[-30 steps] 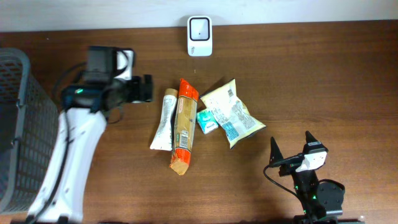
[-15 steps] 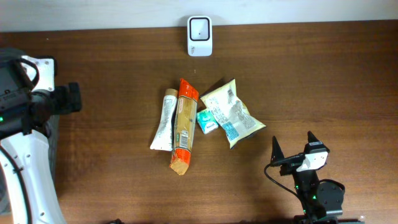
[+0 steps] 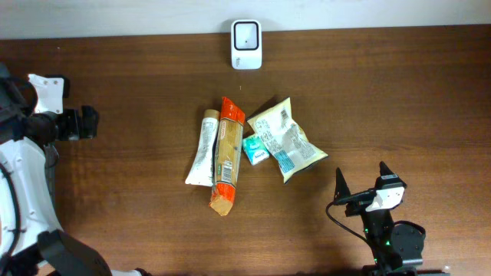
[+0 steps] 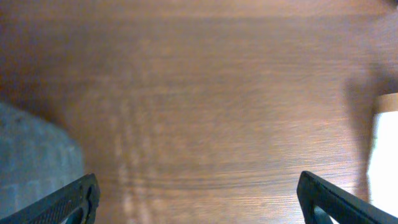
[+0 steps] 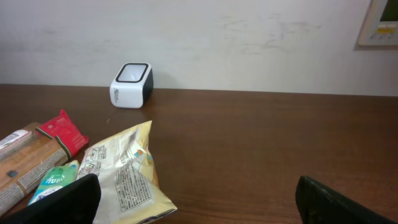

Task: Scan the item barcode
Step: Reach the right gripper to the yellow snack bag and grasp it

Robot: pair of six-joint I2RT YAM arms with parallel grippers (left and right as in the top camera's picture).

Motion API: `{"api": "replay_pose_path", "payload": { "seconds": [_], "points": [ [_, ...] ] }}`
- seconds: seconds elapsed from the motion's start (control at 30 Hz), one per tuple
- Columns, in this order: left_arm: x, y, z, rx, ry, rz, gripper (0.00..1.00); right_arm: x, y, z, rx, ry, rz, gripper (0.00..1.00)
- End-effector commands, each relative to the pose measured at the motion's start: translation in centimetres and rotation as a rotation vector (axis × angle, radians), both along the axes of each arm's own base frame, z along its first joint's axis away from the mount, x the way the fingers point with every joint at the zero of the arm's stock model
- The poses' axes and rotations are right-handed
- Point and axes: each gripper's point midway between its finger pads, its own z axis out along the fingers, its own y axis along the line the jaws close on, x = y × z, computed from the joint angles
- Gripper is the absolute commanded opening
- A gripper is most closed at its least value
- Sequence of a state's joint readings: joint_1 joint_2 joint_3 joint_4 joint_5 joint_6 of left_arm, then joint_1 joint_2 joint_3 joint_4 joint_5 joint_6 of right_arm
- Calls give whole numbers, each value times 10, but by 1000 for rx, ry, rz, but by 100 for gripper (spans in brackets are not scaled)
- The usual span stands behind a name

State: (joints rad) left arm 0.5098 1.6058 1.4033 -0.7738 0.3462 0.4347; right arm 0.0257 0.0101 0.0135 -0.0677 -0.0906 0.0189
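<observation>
Wood lies bare on every side of the right pincer [image 3: 359,172], which sits at the near right of the bench [image 3: 414,84] with its jaws spread wide and nothing between them; its own camera looks out across open brown surface toward the goods. Farther in, near the middle of the bench, four items lie bunched together. A white tube [image 3: 201,149] lies lengthwise at the left of the bunch, with a long orange-and-tan packet [image 3: 224,153] pressed against its right side and reaching a little nearer than the tube does. A small teal packet [image 3: 255,148] is wedged between that packet and a pale yellow snack bag [image 3: 288,138], which lies flat and skewed, one corner pointing to the right. From the bag's right edge, open wood runs all the way to the right edge of the bench. At about the same depth, at the far left edge, the left pincer [image 3: 86,123] also stands wide and holds nothing. Its camera shows only blurred wood between the fingers, and a broad bare stretch separates it from the tube. Beyond the bunch, across another clear band of wood, the white scanner [image 3: 246,34] stands upright at the far edge, against the pale wall [image 5: 249,37], well apart from every item.
</observation>
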Motion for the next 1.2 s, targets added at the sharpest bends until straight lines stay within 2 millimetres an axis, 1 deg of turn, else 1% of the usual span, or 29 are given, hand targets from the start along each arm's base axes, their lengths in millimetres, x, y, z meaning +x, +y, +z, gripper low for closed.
{"api": "replay_pose_path", "payload": {
  "seconds": [0.0,0.03,0.07,0.1,0.17,0.2,0.23,0.27,0.3,0.33,0.37,0.43,0.5,0.57,0.67,0.7,0.73,0.77,0.83,0.9,0.93,0.97,1.0,1.03,1.07,1.13,1.17],
  "points": [
    [-4,-38,56,-21,-157,-117,100,0,-1,-2,-4,-2,-4,99],
    [-7,-46,66,-11,-176,-134,100,-1,6,0,-1,-10,35,99],
    [-14,-62,82,4,-206,-165,99,-2,17,4,3,-24,97,99],
    [-19,-73,91,9,-221,-185,99,-4,23,6,5,-31,138,99],
    [-30,-96,110,-6,-254,-206,99,-6,27,13,70,-34,159,99],
    [-35,-108,116,-5,-268,-230,99,-7,28,23,85,-52,165,99],
    [-39,-117,122,4,-280,-251,99,-10,28,39,84,-78,168,99],
    [-41,-116,123,0,-274,-216,99,-12,28,49,82,-90,167,99],
    [-41,-101,119,-26,-241,-69,99,-16,28,64,82,-94,167,99],
    [-42,-85,115,-31,-212,65,99,-18,28,74,83,-81,167,99],
    [-47,-65,110,3,-181,203,99,-19,28,87,86,-27,165,99],
    [-47,-65,110,5,-182,202,99,-16,29,97,91,55,164,99],
    [-47,-64,109,5,-180,203,99,-11,34,107,90,133,194,99],
    [-47,-65,109,5,-180,203,99,1,44,114,95,258,248,99],
    [-48,-65,109,3,-178,202,99,17,58,117,28,477,360,99],
    [-48,-65,109,4,-177,203,99,24,58,118,36,542,354,99],
    [-48,-65,109,3,-178,202,99,37,58,120,47,614,352,99],
    [-48,-65,109,4,-177,202,99,44,59,120,51,632,354,99],
    [-48,-65,109,4,-177,202,99,62,65,106,85,699,385,99],
    [-48,-65,109,4,-177,202,99,73,76,80,139,794,446,100],
    [-48,-65,109,4,-177,202,99,78,86,60,206,883,470,99],
    [-48,-65,109,4,-177,202,99,81,97,38,238,970,477,90],
    [-48,-65,109,4,-177,202,99,81,105,25,258,1027,479,86],
    [-48,-65,109,4,-177,202,99,82,120,7,283,1101,484,81],
    [-48,-65,109,4,-177,202,99,82,132,-6,295,1146,489,73],
    [-48,-65,109,4,-177,202,99,78,163,-33,303,1239,511,30],
    [-48,-65,109,4,-177,203,99,74,173,-43,299,1278,519,22]
  ]
}}
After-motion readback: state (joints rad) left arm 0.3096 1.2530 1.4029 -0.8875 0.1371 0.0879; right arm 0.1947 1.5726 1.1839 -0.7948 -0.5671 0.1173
